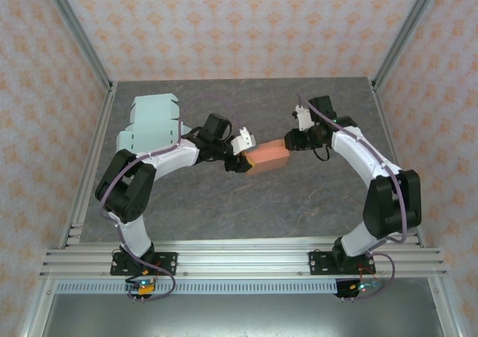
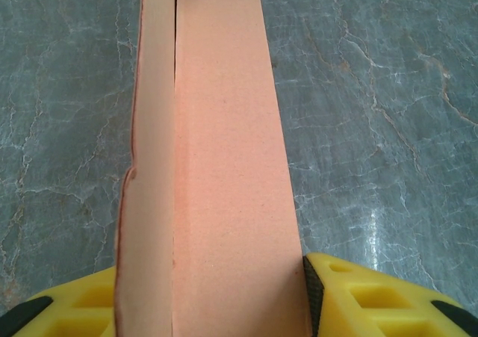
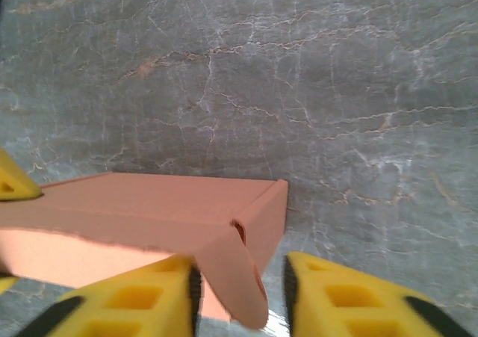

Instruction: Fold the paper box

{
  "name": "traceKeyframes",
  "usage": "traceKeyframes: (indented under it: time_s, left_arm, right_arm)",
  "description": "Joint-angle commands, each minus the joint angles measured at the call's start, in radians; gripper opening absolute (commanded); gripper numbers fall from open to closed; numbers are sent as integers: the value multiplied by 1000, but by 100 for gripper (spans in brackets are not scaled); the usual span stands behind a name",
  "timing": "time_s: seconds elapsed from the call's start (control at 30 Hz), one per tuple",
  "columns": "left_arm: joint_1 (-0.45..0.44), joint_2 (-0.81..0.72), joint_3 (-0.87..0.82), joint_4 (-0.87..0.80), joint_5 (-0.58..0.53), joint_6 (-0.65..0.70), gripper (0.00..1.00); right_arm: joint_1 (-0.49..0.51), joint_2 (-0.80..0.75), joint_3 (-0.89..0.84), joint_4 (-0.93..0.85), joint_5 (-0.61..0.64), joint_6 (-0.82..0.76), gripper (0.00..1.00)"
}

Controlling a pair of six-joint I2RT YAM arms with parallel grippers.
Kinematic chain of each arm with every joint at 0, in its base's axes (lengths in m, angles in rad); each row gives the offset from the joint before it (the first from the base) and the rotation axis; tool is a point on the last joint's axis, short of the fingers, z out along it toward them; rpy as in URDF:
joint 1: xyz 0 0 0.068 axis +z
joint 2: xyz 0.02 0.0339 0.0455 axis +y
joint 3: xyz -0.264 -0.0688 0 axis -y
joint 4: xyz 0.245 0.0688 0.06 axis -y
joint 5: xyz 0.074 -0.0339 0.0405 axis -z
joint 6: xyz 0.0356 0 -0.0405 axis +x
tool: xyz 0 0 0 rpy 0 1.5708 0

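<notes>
The orange paper box [image 1: 267,156] hangs just above the table's middle, stretched between my two grippers. My left gripper [image 1: 243,158] is shut on the box's left end. In the left wrist view the box [image 2: 224,165] fills the space between the yellow fingers [image 2: 373,300] of the left gripper [image 2: 211,277]. My right gripper [image 1: 293,143] is at the box's right end. In the right wrist view a rounded end flap [image 3: 228,266] of the box [image 3: 149,202] sticks out between the right gripper's [image 3: 240,270] jaws. The flap lies against the left pad, and a gap separates it from the right pad.
Pale mint flat box blanks [image 1: 153,120] lie stacked at the back left of the grey marble table [image 1: 299,202]. Metal frame posts run along both sides, and an aluminium rail [image 1: 239,258] crosses the near edge by the arm bases.
</notes>
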Motion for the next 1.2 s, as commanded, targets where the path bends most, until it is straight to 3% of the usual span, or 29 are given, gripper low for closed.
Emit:
traceKeyframes:
  time_s: [0.0, 0.2, 0.3, 0.37, 0.57, 0.7, 0.8, 1.17]
  left_arm:
    - [8, -5, 3, -41, -6, 2, 45]
    - [11, 2, 7, -22, -40, -37, 45]
    - [14, -10, -11, 26, -66, -73, 45]
    - [21, -10, -10, 48, -77, -104, 45]
    - [24, 0, -16, 61, -83, -123, 46]
    - [24, -30, -27, 100, -118, -197, 46]
    - [24, -57, -22, 116, -219, -301, 47]
    - [27, -241, -131, 183, -294, -403, 54]
  right_arm:
    - [16, 40, 54, -6, -28, -62, 30]
    - [33, 42, 64, -5, -3, -29, 16]
    - [66, 24, 53, -19, 81, 15, 10]
    - [95, 10, 41, -21, 166, 80, 9]
    - [114, -5, -18, 19, 268, 147, 8]
    - [122, -7, -32, 40, 282, 196, 7]
    - [139, -16, -72, 80, 331, 227, 7]
    - [162, -76, -159, 176, 400, 302, 4]
